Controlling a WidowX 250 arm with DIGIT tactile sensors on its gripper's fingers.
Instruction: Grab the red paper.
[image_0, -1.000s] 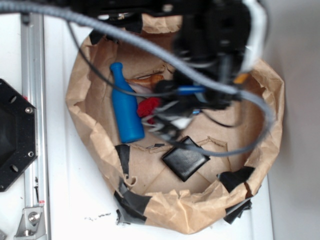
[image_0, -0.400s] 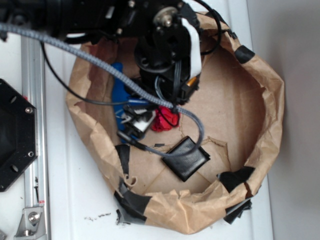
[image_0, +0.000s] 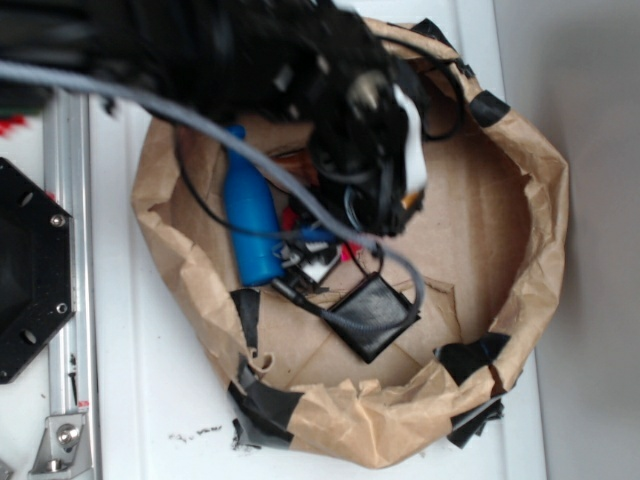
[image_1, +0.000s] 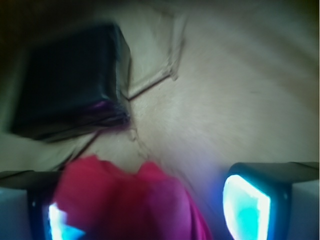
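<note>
The red paper is a crumpled red wad that fills the lower middle of the wrist view. It lies between my gripper's two fingers, against the left pad, with a gap to the right pad. The jaws stand open. In the exterior view my blurred arm covers most of the paper; only a red sliver shows beside the gripper, low inside the brown paper-lined basket.
A blue bottle lies just left of the gripper. A black square object lies just in front of the paper. A tan thing peeks out just right of the bottle's upper part. The basket's paper walls rise all round. A black hexagonal mount stands at left.
The arm has swung across the basket and the gripper has come down around the red paper, which is now mostly hidden in the exterior view. The bottle and the black object have stayed put.
</note>
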